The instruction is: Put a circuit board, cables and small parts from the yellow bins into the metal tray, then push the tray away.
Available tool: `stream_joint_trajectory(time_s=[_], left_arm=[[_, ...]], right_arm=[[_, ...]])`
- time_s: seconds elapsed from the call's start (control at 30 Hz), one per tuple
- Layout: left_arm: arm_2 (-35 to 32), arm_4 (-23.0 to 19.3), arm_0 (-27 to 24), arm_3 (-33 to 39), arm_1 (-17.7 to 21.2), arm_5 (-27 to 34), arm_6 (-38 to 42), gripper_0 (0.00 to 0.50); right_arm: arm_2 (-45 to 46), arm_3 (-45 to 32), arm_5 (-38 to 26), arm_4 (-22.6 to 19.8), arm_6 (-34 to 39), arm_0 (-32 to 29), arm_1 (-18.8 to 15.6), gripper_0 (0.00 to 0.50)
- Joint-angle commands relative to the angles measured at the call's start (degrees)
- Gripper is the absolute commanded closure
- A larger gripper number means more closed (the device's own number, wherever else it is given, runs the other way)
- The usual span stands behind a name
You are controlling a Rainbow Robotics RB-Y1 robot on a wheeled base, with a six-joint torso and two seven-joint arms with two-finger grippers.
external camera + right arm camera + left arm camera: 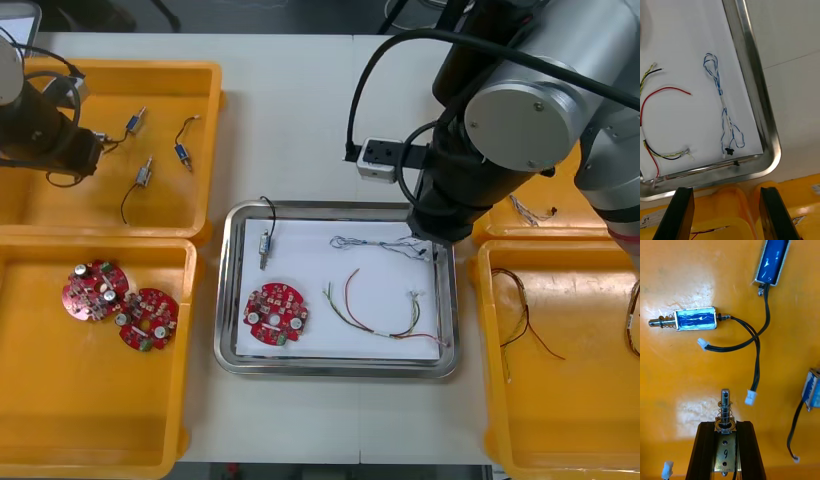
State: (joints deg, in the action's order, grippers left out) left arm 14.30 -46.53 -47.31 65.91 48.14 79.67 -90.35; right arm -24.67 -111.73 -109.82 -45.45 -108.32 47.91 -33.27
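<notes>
My left gripper [725, 423] is shut on a small metal part [724, 450], whose spring plunger sticks out past the fingertips. It hangs over the far left yellow bin [200, 80], where the left arm [40, 130] reaches in. Over the metal tray's [330, 368] far right corner is my right arm [470, 180]. Its gripper [726, 213] is open and holds nothing. A blue and white cable [723, 108] lies in the tray just beyond the fingers. The tray also holds a red circuit board [276, 312], a red and yellow cable [385, 312] and a small metal part [265, 247].
Loose blue-wrapped small metal parts [696, 319] with black leads lie in the far left bin. Two circuit boards [95, 290] sit in the near left bin [90, 420]. Cables [525, 320] lie in the near right bin [560, 420].
</notes>
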Motion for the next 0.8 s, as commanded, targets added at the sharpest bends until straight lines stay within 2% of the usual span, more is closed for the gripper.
stream_joint_trajectory(time_s=[0.03, 0.23, 0.47, 0.63, 0.8], left_arm=[[-1.47, -1.02, 0.47, 4.58, 4.33, 3.29, -2.29, 0.500], [-5.16, -0.75, 0.47, 9.15, 4.60, 9.10, -0.70, 0.500], [-6.56, -0.58, 0.38, 15.74, 4.51, 15.34, 1.76, 0.500], [-6.56, -0.93, 0.38, 21.81, 3.98, 19.20, 6.59, 0.500], [-6.48, -1.19, 0.12, 27.25, 1.78, 21.84, 11.78, 0.500]], right_arm=[[3.66, -7.01, -0.18, 1.15, 5.31, -2.82, -2.32, 0.000], [7.27, -10.70, -0.18, 0.10, 12.17, -4.58, -4.26, 0.000], [12.63, -14.04, -0.18, -0.69, 18.41, -7.12, -6.63, 0.000], [16.32, -15.62, -0.18, -0.95, 23.68, -10.46, -9.18, 0.000], [20.01, -16.94, -0.18, -1.04, 27.99, -14.42, -11.02, 0.000]])
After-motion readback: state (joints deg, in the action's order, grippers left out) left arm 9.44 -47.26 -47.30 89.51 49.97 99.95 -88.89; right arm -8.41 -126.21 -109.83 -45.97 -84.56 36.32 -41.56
